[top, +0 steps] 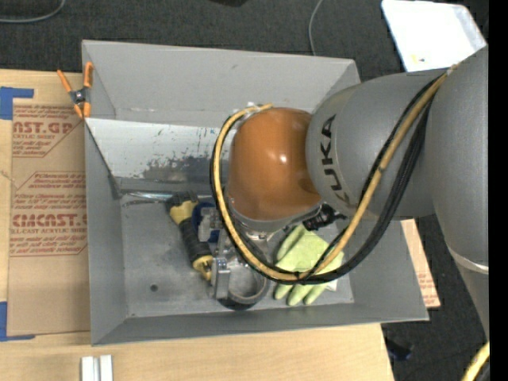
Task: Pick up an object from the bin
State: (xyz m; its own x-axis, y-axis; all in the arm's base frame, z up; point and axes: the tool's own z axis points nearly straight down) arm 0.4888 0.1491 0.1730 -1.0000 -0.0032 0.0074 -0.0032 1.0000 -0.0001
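jaws are hiding beneath the arm's orange cover [266,165], so whether they are open or closed cannot be told. gripper [232,282] is sitting low in the grey bin [143,125], near the wall at the view's bottom. dark tool with yellow ends [189,227] is lying just left of it. pale green ridged thing [303,262] is lying just right, partly under the cables [373,189].

In the bin [147,280], the gripper [236,282] is sitting near the lower wall, with a glove [304,262] lying just right of it and a tool [190,235] just left, the glove partly under the arm's cables.
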